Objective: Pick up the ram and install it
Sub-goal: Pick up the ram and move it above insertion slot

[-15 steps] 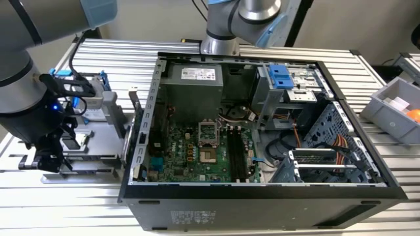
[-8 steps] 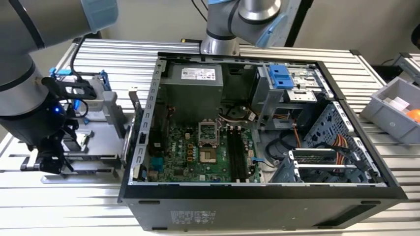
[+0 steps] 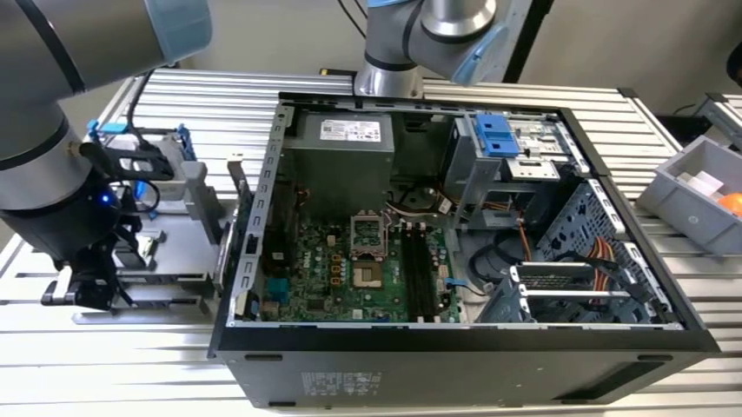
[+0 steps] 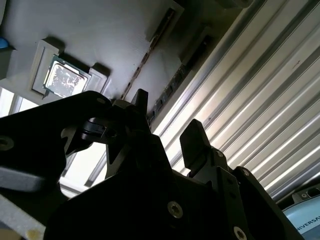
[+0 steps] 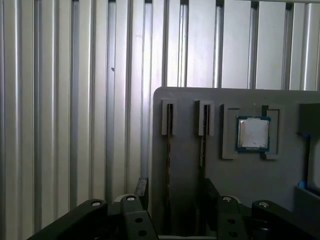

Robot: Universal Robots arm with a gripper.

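End effector (image 5: 175,195): fingers (image 5: 141,186) spread wide, gripping nothing, above gray holder (image 5: 185,100) on bench (image 5: 75,100). Ram (image 5: 169,145): edge-on in holder slot, in line with gap between fingers; second stick (image 5: 203,140) in neighbouring slot.

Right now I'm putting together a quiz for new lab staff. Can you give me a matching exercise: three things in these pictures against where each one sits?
Things:
1. ram sticks
2. processor chip
3. orange thing

Places:
A. inside the grey bin
B. flat in a square recess of the tray
C. edge-on in narrow slots of the tray

Pairs: 1-C, 2-B, 3-A
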